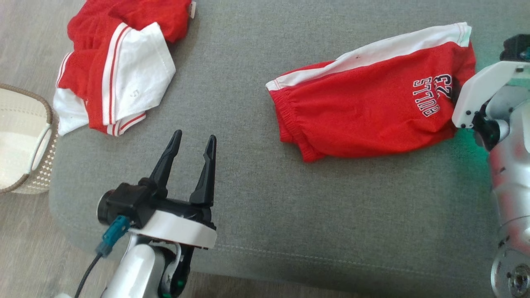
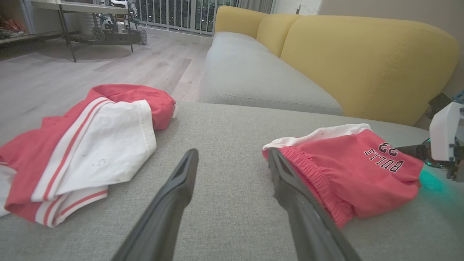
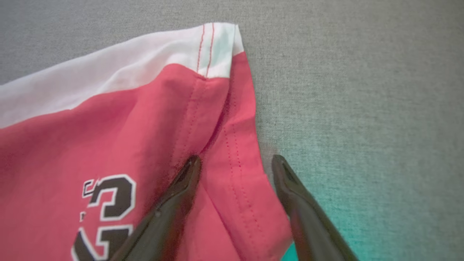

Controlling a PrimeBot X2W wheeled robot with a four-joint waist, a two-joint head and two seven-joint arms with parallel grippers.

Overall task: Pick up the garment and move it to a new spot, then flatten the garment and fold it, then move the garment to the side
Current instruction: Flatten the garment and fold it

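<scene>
While left tool (image 1: 195, 134) and right tool (image 3: 235, 157) gape wide, empty | two garments: shorts (image 1: 364, 107), heap (image 1: 124, 70) | one basket (image 1: 49, 111)

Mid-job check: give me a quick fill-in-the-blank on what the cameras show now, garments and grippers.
The red shorts carry the printed word ____ and the number 23.
The right gripper stands ____, its fingers either side of the shorts' hem edge.
The left gripper is open above the bare ____ cushion.
The woven basket stands on the floor to the robot's ____.
Missing words: BULLS; open; grey; left.
</scene>
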